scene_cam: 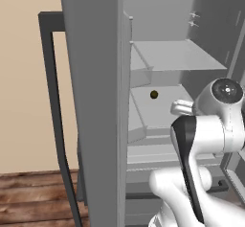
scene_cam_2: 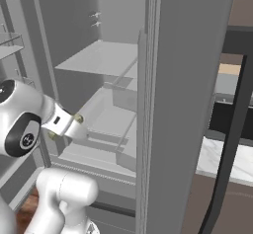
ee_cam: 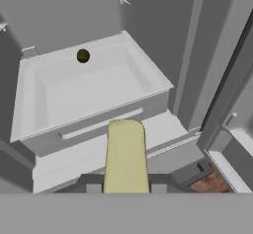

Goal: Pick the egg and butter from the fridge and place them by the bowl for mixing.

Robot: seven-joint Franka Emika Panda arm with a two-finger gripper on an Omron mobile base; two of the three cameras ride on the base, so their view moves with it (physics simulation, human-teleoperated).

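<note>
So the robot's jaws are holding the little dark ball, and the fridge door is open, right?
Not quite. The jaws are shut on the pale yellow rectangular butter stick, as the hand view shows. The small dark olive-black ball lies apart from it in the grey fridge drawer. The tall grey fridge is open.

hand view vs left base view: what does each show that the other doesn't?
Hand view: the butter, a pale yellow stick clamped in the shut jaws of the gripper and pointing toward the drawer.

Left base view: the fridge's dark-framed door swung open against a tan wall, the upper shelf, and the white arm.

Both: the open grey fridge, its drawer, and the small dark olive-black ball at the drawer's back.
</note>
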